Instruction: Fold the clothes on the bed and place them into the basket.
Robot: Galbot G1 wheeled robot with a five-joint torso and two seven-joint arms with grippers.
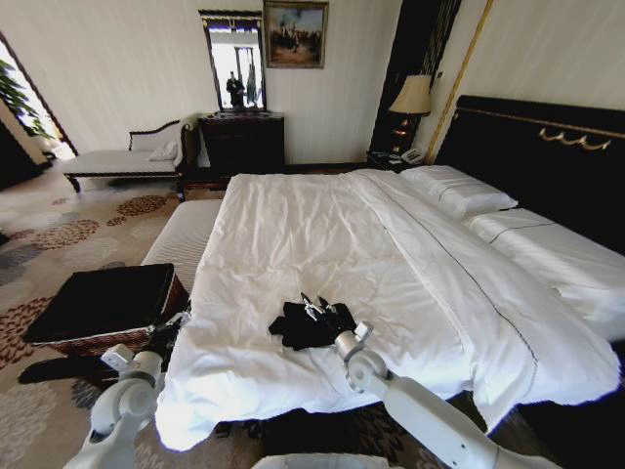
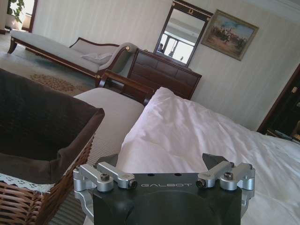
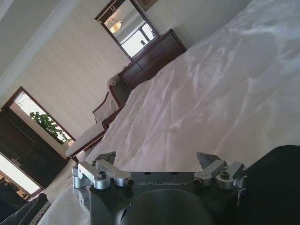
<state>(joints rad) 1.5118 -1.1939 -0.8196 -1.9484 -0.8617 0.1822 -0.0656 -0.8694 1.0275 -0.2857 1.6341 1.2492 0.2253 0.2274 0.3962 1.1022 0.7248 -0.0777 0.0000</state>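
The clothes (image 1: 298, 327) lie as a crumpled black bundle on the white duvet of the bed (image 1: 322, 244), near its front edge. My right gripper (image 1: 323, 308) is at the bundle's far side, open. In the right wrist view the right gripper (image 3: 158, 160) has nothing between its fingers, and the black clothes (image 3: 276, 187) lie beside it. The brown wicker basket (image 1: 68, 342) with dark lining stands on a bench left of the bed. My left gripper (image 1: 174, 330) hangs open between basket and bed; in the left wrist view the left gripper (image 2: 161, 165) is beside the basket (image 2: 28, 201).
A pale striped bench (image 1: 181, 239) sits against the bed under the basket. A chaise longue (image 1: 122, 158) and a dark dresser (image 1: 242, 142) with a mirror stand at the far wall. Pillows (image 1: 459, 191) lie by the black headboard (image 1: 547, 156). Patterned carpet covers the floor.
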